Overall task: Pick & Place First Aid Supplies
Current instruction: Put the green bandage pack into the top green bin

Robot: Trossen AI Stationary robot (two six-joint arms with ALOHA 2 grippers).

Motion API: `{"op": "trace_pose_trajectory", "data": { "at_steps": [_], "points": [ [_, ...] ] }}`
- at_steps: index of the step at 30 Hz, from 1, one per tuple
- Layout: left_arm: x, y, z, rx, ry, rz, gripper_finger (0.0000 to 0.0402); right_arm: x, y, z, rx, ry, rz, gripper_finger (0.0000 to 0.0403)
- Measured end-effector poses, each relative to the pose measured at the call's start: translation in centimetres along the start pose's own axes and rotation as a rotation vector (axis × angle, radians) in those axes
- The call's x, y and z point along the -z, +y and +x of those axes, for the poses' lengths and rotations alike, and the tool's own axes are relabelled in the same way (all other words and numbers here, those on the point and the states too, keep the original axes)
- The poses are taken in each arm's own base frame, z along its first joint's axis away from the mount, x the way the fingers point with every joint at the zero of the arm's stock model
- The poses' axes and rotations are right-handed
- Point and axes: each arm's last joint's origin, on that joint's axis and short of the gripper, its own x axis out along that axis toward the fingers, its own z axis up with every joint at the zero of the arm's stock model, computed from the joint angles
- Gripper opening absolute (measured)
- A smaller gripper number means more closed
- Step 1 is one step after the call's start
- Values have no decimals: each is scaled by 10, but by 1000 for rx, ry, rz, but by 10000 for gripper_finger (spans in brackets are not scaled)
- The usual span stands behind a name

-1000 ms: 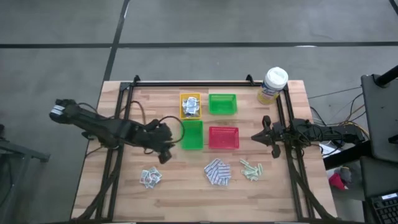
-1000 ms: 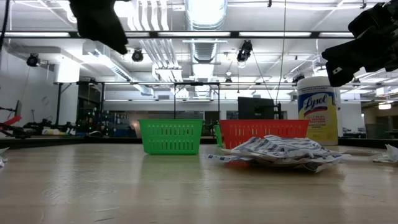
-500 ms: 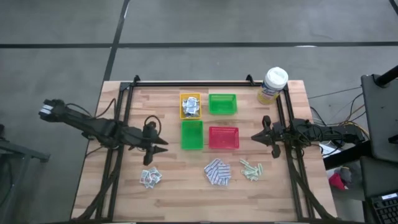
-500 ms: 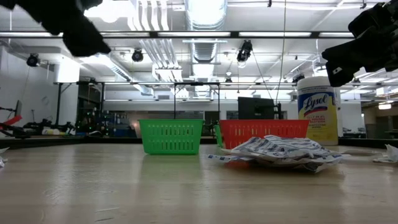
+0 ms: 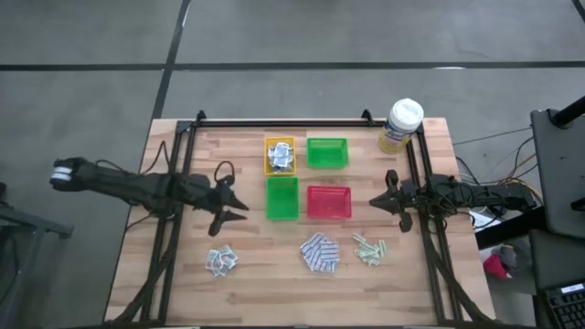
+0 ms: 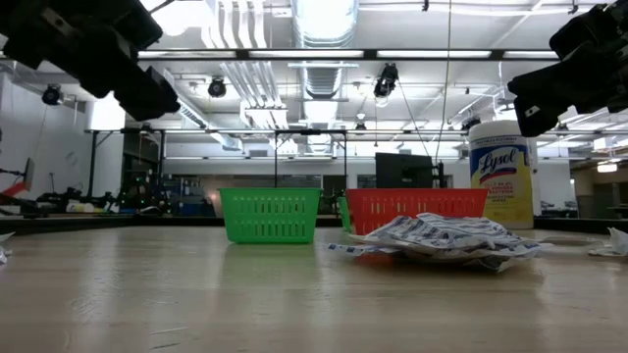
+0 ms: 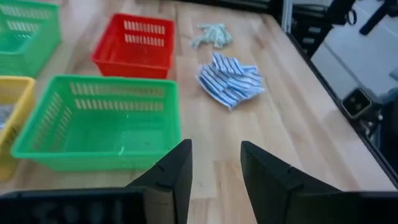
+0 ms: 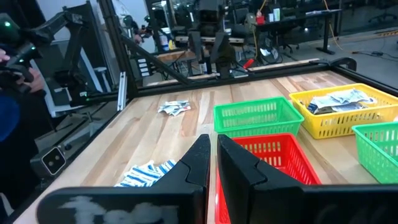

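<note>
The first aid supplies lie in three heaps near the table's front: white-grey sachets [image 5: 220, 261], blue-and-white pads [image 5: 320, 253] and pale green strips [image 5: 368, 249]. More sachets fill the yellow tray [image 5: 280, 155]. My left gripper [image 5: 236, 203] hovers open and empty just left of the nearer green tray [image 5: 282, 197], pointing right; the wrist view shows its fingers [image 7: 176, 171] apart above the wood. My right gripper [image 5: 375, 201] waits shut, right of the red tray [image 5: 328, 202], pointing left.
A second green tray [image 5: 327, 152] stands beside the yellow one at the back. A yellow canister with a white lid [image 5: 400, 126] stands at the far right corner. Black frame rails [image 5: 183, 174] run along both sides of the table.
My left gripper has drawn back toward the table's left edge and sunk lower. It has turned from slanting down toward the near edge to slanting down toward the green tray. Its fingers have stayed apart and empty.
</note>
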Motion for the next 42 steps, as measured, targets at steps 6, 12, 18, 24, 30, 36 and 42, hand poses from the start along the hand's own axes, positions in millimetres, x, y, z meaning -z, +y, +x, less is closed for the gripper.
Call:
{"op": "trace_pose_trajectory", "data": {
  "at_steps": [6, 12, 18, 24, 30, 36, 42],
  "points": [
    [-1, 9, -13, -33, -30, -1, 115, 0, 0, 0, 0, 0, 0, 28],
    [-1, 4, -37, -26, -95, -5, 110, 0, 0, 0, 0, 0, 0, 28],
    [8, 2, -60, -78, -120, -45, 110, 0, 0, 0, 0, 0, 0, 28],
    [22, 3, -71, -93, -235, -67, 110, 0, 0, 0, 0, 0, 0, 28],
    [44, 6, -72, -90, -302, -90, 108, 0, 0, 0, 0, 0, 0, 28],
    [53, 10, -62, -146, -327, -84, 108, 0, 0, 0, 1, 1, 0, 28],
    [58, 14, -53, -192, -426, -72, 108, 0, 0, 0, 0, 0, 0, 28]
  ]
}}
